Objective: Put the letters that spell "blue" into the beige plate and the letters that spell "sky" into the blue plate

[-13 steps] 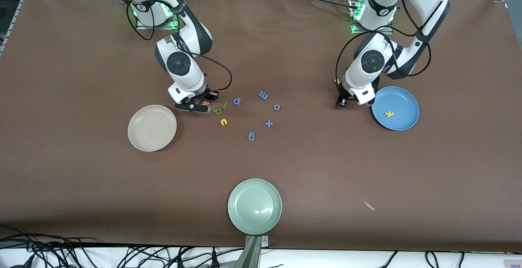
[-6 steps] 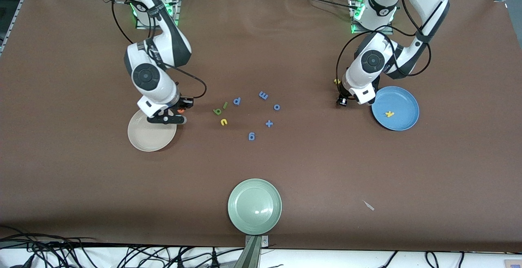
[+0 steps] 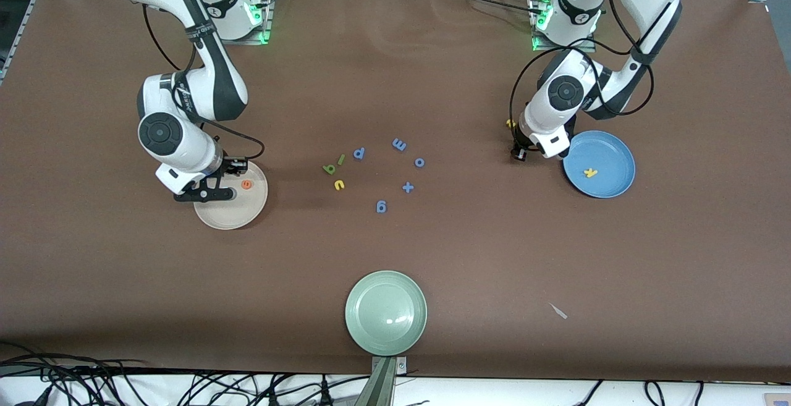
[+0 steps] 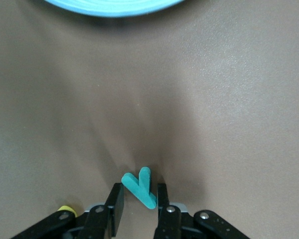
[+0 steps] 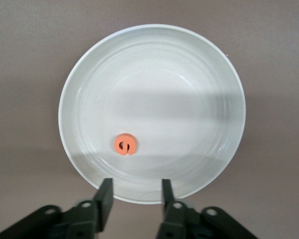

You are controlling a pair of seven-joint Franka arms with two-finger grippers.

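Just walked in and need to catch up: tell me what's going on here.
Two robot arms are sorting foam letters into plates. The right pincer hangs open over the beige plate, where the orange e now lies. The left pincer is down on the table beside the blue plate, its fingers around the teal y; a yellow k is already in that plate. The green b, green l and yellow u wait on the table.

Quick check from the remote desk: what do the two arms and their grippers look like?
Both arms are glossy white with dark grey joint bands and a round black cap at the wrist. Black cables loop along each. Green lights glow at both bases. The left gripper and right gripper have black, flat, two-finger jaws.
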